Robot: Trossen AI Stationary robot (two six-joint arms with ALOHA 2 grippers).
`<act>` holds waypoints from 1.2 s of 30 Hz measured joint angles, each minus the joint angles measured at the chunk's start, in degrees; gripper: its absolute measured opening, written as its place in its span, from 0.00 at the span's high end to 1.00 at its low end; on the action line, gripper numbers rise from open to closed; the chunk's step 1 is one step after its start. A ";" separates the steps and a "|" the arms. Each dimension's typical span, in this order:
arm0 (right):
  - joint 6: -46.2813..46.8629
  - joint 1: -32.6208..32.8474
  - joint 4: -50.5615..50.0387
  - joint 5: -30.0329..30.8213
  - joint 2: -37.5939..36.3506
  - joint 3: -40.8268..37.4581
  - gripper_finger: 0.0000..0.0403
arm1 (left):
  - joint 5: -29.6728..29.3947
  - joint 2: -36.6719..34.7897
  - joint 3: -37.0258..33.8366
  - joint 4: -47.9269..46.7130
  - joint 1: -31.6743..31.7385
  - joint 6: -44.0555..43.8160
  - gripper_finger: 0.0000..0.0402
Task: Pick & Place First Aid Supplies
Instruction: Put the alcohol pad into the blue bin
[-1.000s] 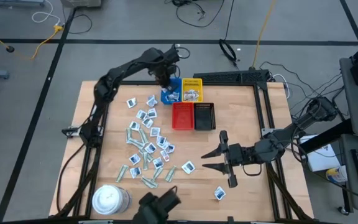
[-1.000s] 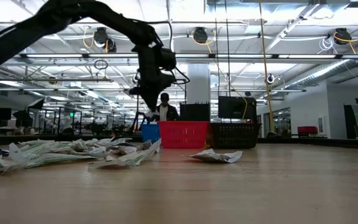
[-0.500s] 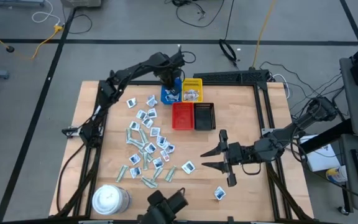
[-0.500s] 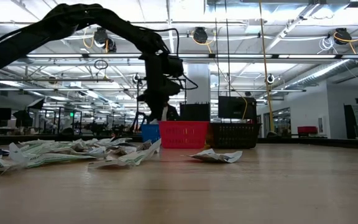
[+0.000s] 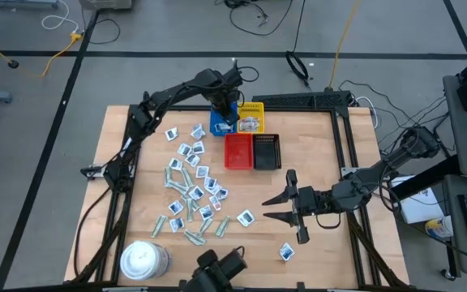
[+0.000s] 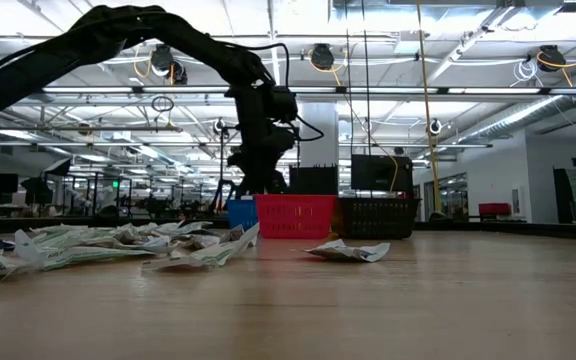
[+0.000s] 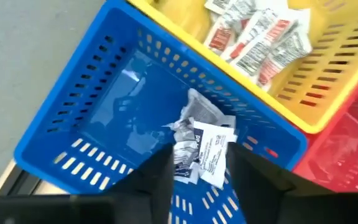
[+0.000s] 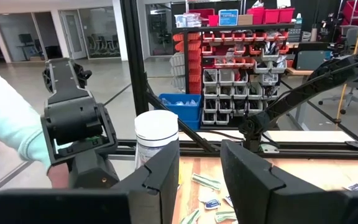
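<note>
1. Step in hand: left gripper [image 7: 197, 171] over the blue tray [image 5: 217, 126], dropping a packet [image 7: 207, 146]. To do it well, judged: spread wide enough that the wrapper falls free, lift straight up, keep clear of the yellow tray [image 5: 251, 108] alongside.
2. Left gripper: fingers parted; white packets lie on the tray floor between and beyond them. Nothing seems pinched; contact with the nearest wrapper cannot be told.
3. Right gripper [image 5: 276, 206]: fingers spread, empty, high over bare table [image 5: 331, 146], waiting.
4. Supplies [image 5: 193, 191]: most packets scattered loose on the table's left half; a few in the blue and yellow trays.
</note>
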 joint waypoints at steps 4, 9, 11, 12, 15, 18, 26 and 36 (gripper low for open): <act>0.02 0.05 -0.10 -0.20 0.00 0.01 0.71 | 1.62 -0.75 0.02 -3.79 -0.70 3.12 0.51; 0.03 0.15 -0.27 -0.23 0.00 0.00 0.71 | 0.41 -2.03 0.09 -12.70 -3.45 7.08 0.47; -0.06 0.15 -0.37 -0.24 0.00 0.00 0.71 | 0.32 -2.54 0.04 -15.51 -5.12 7.11 0.47; -0.09 0.15 -0.55 -0.22 0.00 0.00 0.71 | 0.23 -2.81 0.04 -15.97 -6.26 7.25 0.47; -0.13 0.15 -1.09 -0.24 0.00 0.00 0.71 | 0.26 -3.89 0.09 -17.06 -9.97 7.08 0.49; -0.14 0.17 -1.01 -0.44 0.00 0.00 0.71 | 0.23 -4.20 0.09 -17.14 -14.39 6.22 0.51; -0.15 0.73 -1.23 -0.47 0.00 0.00 0.71 | 0.37 -4.68 0.11 -17.40 -27.02 0.89 0.55; -0.18 4.53 -0.98 -9.44 0.00 0.00 0.71 | 0.43 -4.68 0.11 -16.37 -40.94 -7.94 0.55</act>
